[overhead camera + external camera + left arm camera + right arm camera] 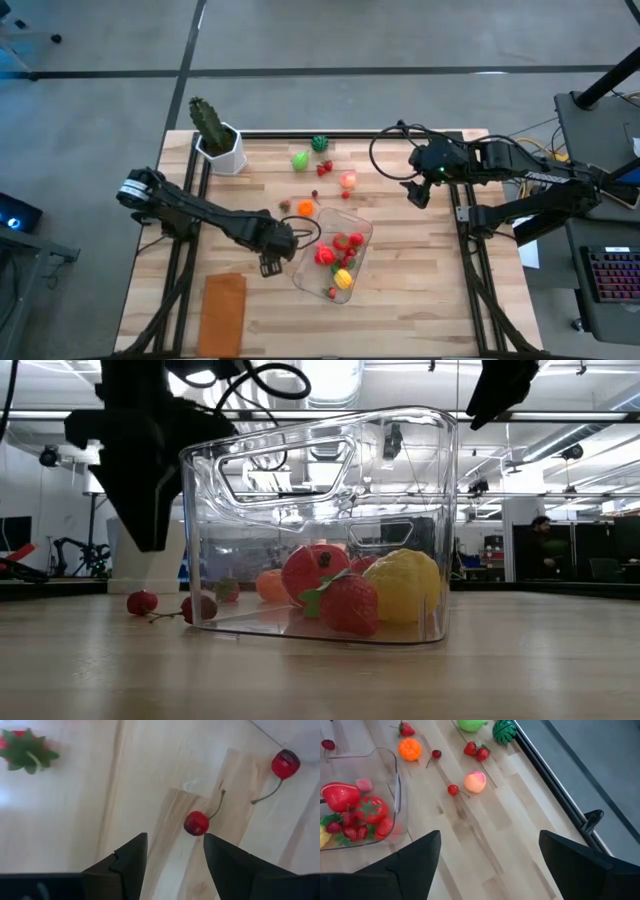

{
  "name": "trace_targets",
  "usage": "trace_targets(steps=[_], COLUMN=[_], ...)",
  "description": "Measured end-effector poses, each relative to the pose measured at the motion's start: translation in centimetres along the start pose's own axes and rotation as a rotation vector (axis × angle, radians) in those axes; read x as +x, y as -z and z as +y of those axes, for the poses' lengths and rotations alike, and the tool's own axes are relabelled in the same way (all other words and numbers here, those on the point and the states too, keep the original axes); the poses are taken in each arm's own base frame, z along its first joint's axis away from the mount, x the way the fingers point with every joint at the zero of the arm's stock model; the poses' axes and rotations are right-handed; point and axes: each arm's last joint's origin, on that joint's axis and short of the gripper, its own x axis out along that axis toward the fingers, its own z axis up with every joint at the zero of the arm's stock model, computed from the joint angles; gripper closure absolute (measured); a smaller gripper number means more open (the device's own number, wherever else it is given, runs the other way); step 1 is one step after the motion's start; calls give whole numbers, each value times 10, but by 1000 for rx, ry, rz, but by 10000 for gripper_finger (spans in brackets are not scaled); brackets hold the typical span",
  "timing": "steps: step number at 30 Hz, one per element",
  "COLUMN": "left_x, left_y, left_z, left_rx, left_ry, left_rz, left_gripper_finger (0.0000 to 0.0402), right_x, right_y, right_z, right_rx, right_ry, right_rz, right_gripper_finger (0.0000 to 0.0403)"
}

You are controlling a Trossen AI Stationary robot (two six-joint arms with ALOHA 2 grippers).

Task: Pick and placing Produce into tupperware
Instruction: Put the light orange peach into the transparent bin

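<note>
Our left gripper [175, 857], fingers spread and empty, hovers just beside the tupperware [362, 232], with one cherry lying straight ahead between its tips, nearer us than the open, idle right gripper [420, 192]

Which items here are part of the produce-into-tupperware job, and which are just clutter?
Job items:
- tupperware, already partly filled
- loose produce: cherries, orange, peach, strawberries, light green fruit, dark green piece
- left gripper, open over the cherries

Lying about:
- cactus in its white pot
- orange-brown rectangle
</note>
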Motion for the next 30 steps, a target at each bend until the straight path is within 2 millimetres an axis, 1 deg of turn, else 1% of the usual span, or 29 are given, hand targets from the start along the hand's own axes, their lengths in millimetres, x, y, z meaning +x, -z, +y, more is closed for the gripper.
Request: trace_targets(steps=[2, 4, 7, 9, 12, 14, 17, 20, 25, 30], left_x=[4, 5, 3, -1, -7, -12, -20, -28, -34, -33], left_y=[2, 4, 6, 7, 11, 15, 22, 28, 44, 57], left_z=[0, 2, 4, 5, 9, 12, 17, 23, 34, 42], left_rx=[-8, -43, -108, -120, -124, -131, -184, -241, -275, -278], left_ry=[5, 0, 8, 16, 28, 36, 54, 69, 59, 59], left_rz=[-11, -1, -11, -25, -42, -53, -78, -117, -174, -193], left_gripper_finger=[222, 222, 222, 222, 222, 222, 222, 222, 222, 222], right_x=[0, 5, 22, 41, 81, 109, 149, 180, 222, 247], right_y=[0, -2, -7, -13, -24, -31, -40, -47, -59, -76], right_z=[0, 0, -1, -2, -8, -13, -21, -26, -24, -20], right_rx=[16, 78, 166, 202, 213, 220, 232, 219, 186, 180], right_ry=[2, 10, 3, -1, 8, -28, -71, -60, -57, -59], right_rz=[1, 14, 74, 127, 199, 241, 294, 347, 414, 411], right_gripper_finger=[74, 74, 74, 74, 74, 74, 74, 74, 74, 73])
